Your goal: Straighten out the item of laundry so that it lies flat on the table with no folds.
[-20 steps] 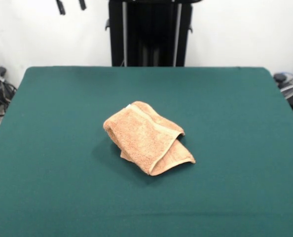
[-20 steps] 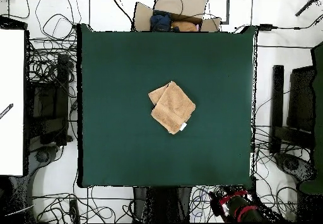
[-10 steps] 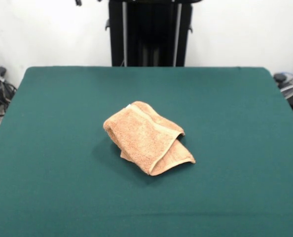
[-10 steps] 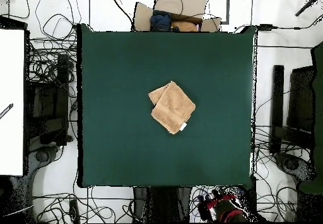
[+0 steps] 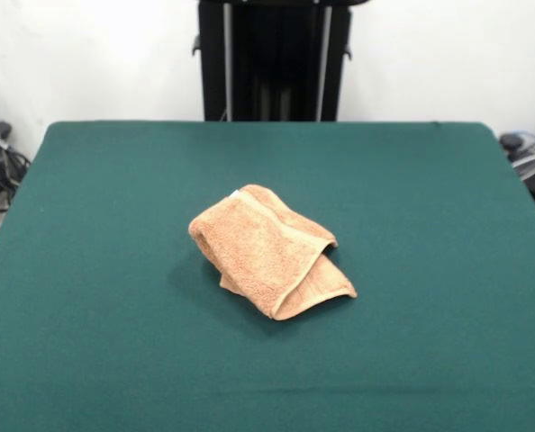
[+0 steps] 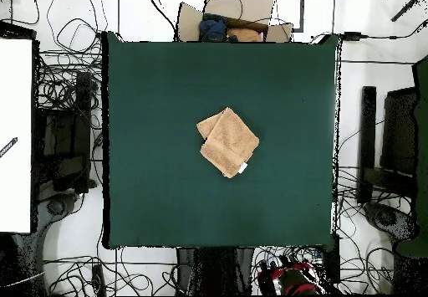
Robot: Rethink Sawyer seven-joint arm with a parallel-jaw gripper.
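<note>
The table (image 5: 87,270) is seen with its dark green top, and the towel (image 5: 267,250) is taken as the landmark for all that follows. To the left of the towel only bare green felt is seen. The towel itself is found near the middle of the table, well apart from every edge, and it is folded over on itself — an upper layer is laid across a lower one, whose pale border band is seen along the fold. In the overhead view the towel (image 6: 228,142) is shown as a rough diamond, with a smaller flap peeking out at one corner and a white tag (image 6: 242,168) at another. To the right of the towel, again, nothing but felt is seen.

The arm (image 6: 288,279) is glimpsed only in the overhead view, as a red and black mass beyond the table's edge, well apart from the towel. The gripper is apart, and it is absent from the front view.

The step in hand is judged to be the retreat — no unfolding has been done. For the next move, the arm would have to be kept away from the towel, and the towel left folded as it lies.
</note>
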